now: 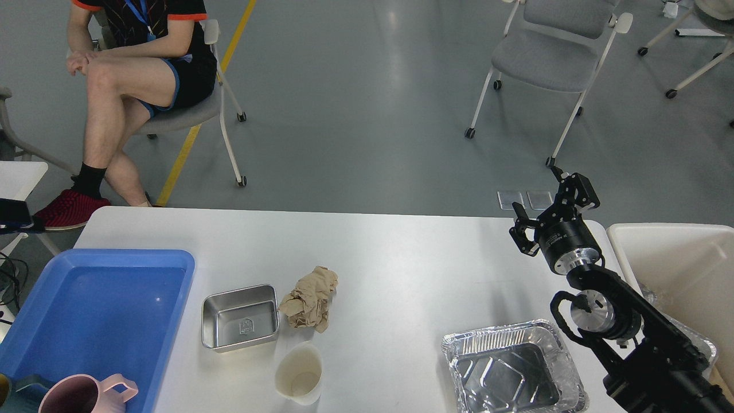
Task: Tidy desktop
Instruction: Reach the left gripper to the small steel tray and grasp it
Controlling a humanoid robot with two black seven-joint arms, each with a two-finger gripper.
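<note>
- White matte desktop (401,252): large, with rounded corners, filling the lower part of the head view; serves as the landmark for every entry below.
- Blue plastic tray (34,321): on the desktop's left end, running off the lower left edge of the view; its floor is bare except at the near end.
- Pink mug (86,396): with handle, at the tray's near corner, cut off by the bottom edge of the view.
- Steel dish (239,317): small, rectangular and shallow, on the desktop just right of the tray; nothing in it.
- Crumpled tan paper (309,298): on the desktop, touching or almost touching the steel dish's right side.
- Cream paper cup (299,373): on the desktop, nearer the robot than the crumpled paper, mouth turned towards the camera.
- Foil tray (510,367): crinkled aluminium, on the desktop's near right part, partly cut off by the bottom edge.
- Cream-white bin (676,258): beyond the desktop's right edge.
- Right gripper (553,203): black, raised over the desktop's far right corner; fingers spread apart, holding nothing.
- Left gripper: no part of it appears in the view.
- Seated person (132,69): on a chair on the floor beyond the desktop's far left corner.
- Grey chair (550,51): unoccupied, on the floor beyond the desktop's far right side.
</note>
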